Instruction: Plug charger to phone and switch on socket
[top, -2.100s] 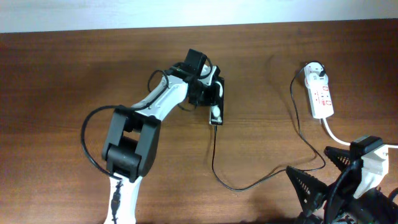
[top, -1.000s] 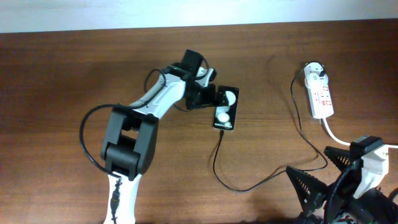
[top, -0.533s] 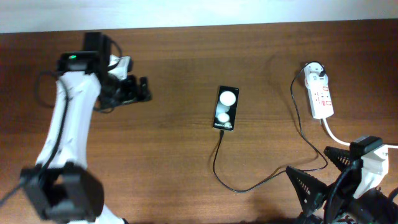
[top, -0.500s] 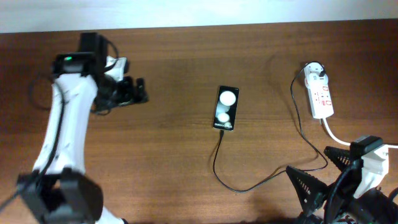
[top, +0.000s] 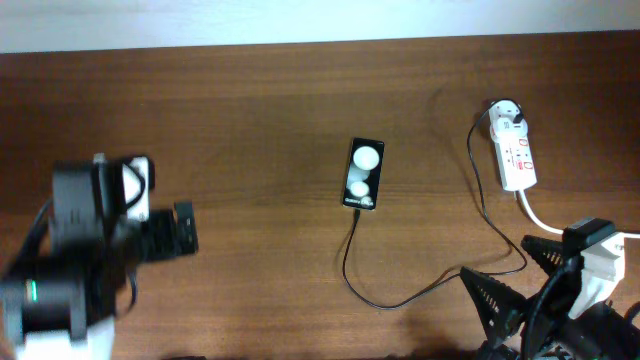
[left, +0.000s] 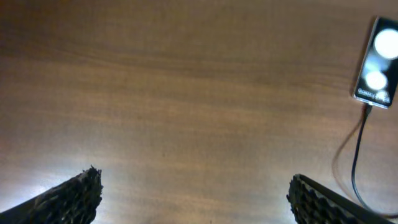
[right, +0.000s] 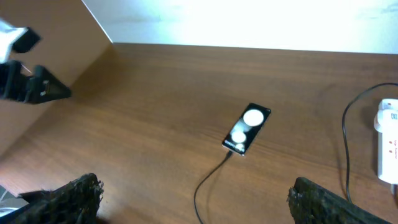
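The black phone (top: 363, 174) lies flat mid-table, its glossy face showing two white reflections. It also appears in the left wrist view (left: 379, 62) and the right wrist view (right: 247, 129). The charger's thin black cable (top: 385, 302) meets the phone's near end, loops right and climbs to a white plug (top: 507, 113) seated in the socket (top: 517, 158). My left gripper (top: 168, 235) is open and empty, far left of the phone. My right gripper (top: 515, 275) is open near the front right, just beside the cable's loop, holding nothing.
The socket's thick white cord (top: 540, 218) runs toward the right arm's base. The table's far edge meets a white wall (top: 300, 20). In the right wrist view the left gripper (right: 28, 84) shows at far left and the socket (right: 388, 149) at far right.
My left arm has left the phone and swung back to the table's front left, jaws open. The phone now lies uncovered with the cable at its end. The right arm has not moved.
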